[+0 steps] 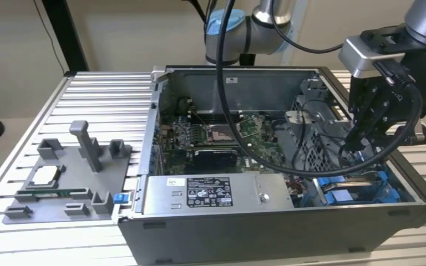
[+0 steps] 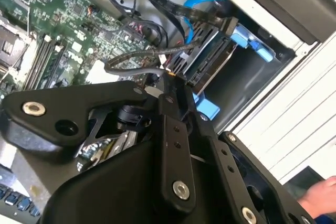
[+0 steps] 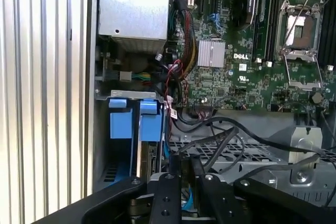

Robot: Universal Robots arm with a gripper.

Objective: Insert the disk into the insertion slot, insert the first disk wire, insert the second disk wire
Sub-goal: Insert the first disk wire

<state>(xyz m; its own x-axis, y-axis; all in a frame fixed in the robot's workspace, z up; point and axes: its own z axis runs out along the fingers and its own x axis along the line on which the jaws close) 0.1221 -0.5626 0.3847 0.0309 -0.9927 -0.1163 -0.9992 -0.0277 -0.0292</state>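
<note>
Two fingertips sit pinched together on the end of a disk wire, the gripper reaching down into the computer case. Just beside them the disk lies seated in the insertion slot, at the near corner on the exterior view's right.

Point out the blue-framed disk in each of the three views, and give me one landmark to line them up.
Exterior view: the disk sits low in the case's corner at the exterior view's right.
Second wrist view: the disk lies under a blue cable.
First wrist view: the disk shows mainly as its blue frame.
Shared landmark: the green motherboard, beside the disk in every view.
</note>
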